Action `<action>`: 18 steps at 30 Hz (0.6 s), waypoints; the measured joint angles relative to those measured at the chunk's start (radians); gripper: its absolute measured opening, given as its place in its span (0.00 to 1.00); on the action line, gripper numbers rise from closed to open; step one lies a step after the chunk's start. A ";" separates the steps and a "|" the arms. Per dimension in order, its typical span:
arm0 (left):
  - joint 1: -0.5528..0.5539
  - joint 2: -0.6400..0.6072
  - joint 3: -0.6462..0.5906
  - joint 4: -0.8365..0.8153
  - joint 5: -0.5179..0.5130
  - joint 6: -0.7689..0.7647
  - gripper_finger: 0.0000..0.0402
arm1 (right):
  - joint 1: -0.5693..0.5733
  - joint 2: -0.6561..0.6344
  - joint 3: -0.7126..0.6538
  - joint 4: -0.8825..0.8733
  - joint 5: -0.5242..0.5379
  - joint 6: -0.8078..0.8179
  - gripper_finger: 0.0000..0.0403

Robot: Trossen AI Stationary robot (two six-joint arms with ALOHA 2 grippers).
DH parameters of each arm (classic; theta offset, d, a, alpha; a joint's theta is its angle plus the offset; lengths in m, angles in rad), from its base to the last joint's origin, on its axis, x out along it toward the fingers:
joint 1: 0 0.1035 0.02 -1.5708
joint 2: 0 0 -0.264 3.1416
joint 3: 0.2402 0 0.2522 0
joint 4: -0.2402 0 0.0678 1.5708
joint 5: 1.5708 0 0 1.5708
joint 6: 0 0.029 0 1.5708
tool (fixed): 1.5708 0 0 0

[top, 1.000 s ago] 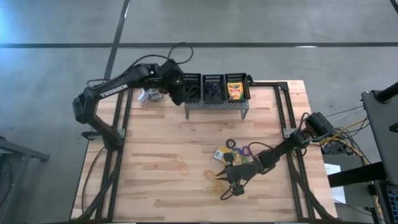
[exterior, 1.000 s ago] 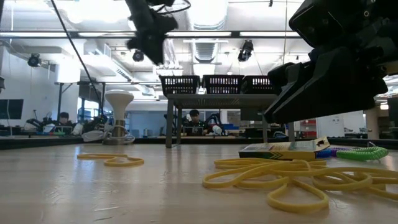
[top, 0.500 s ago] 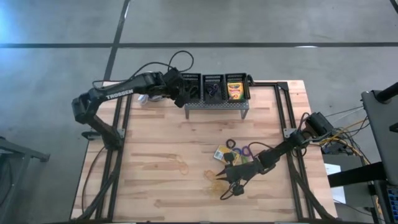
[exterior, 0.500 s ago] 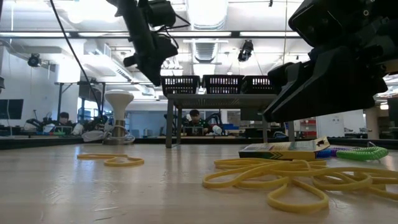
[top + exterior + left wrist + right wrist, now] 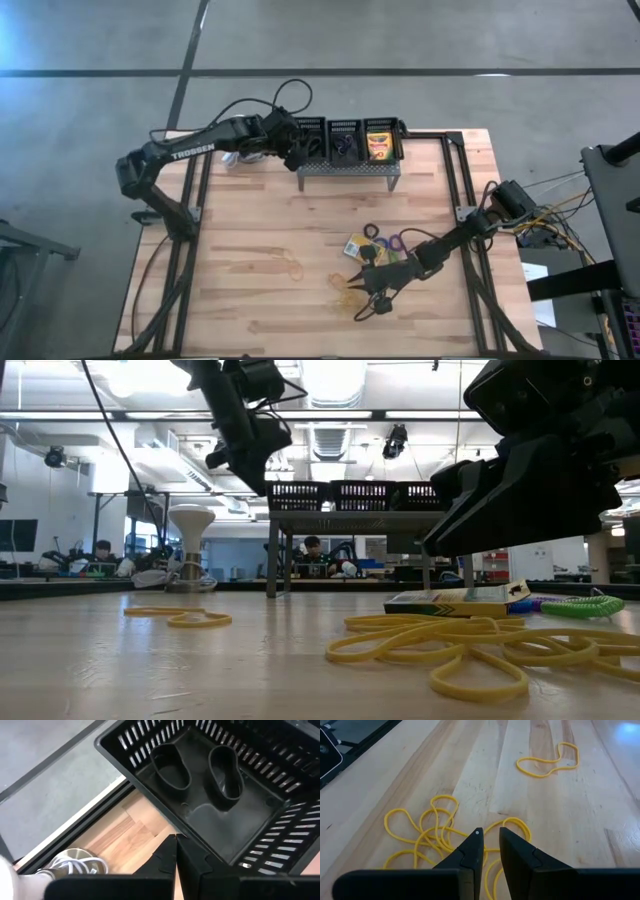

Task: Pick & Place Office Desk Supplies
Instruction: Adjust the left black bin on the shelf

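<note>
Wooden butcher-block table (image 5: 250,210) carries a grey perforated metal stand (image 5: 345,172) at its far edge, topped by three black slotted plastic bins (image 5: 345,138). The left bin (image 5: 210,780) holds two black rubber rings (image 5: 170,766), and the right bin holds a flat yellow-and-green crayon box (image 5: 378,141).

Against the left side of the left bin hangs the left gripper (image 5: 175,851), its fingers pressed together on nothing.

Low at the near right, the right gripper (image 5: 489,845) sits slightly parted over a tangle of thin yellow rubber bands (image 5: 427,835). Beside it lie another crayon box (image 5: 357,246) and small purple rings (image 5: 392,240). One loose yellow band (image 5: 291,268) lies apart.
</note>
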 joint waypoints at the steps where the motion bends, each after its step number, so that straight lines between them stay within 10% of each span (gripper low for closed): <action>1: 0.000 0.001 0.000 0.004 0.004 0.000 0.03 | 0.000 0.000 0.000 0.000 0.000 0.001 0.14; 18: -0.005 -0.012 0.013 -0.066 0.067 0.000 0.03 | 0.000 0.000 0.000 -0.001 0.002 0.002 0.14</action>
